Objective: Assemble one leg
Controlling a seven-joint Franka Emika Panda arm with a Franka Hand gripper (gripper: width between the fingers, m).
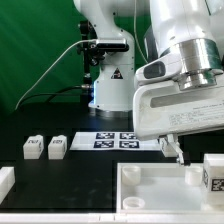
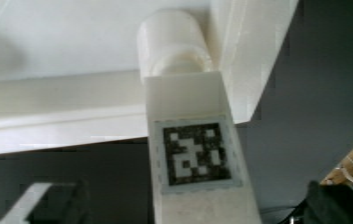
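In the wrist view a leg [image 2: 194, 150], a long white block with a black-and-white tag, lies between my fingers. Its end [image 2: 173, 45] meets the round socket in the corner of the large white panel [image 2: 66, 110]. My gripper [image 2: 191, 212] is open, with a gap on each side between the leg and the fingers [image 2: 31, 205]. In the exterior view the gripper [image 1: 172, 152] hangs low over the far edge of the panel [image 1: 150, 185], and that leg is partly visible below the hand. Two more legs [image 1: 33, 147] [image 1: 57, 147] stand at the exterior view's left. The leg [image 1: 212, 172] between my fingers is at the right edge.
The marker board [image 1: 118, 140] lies behind the panel, in front of the robot base [image 1: 108, 95]. A white block [image 1: 5, 180] sits at the exterior view's left edge. The table top is black.
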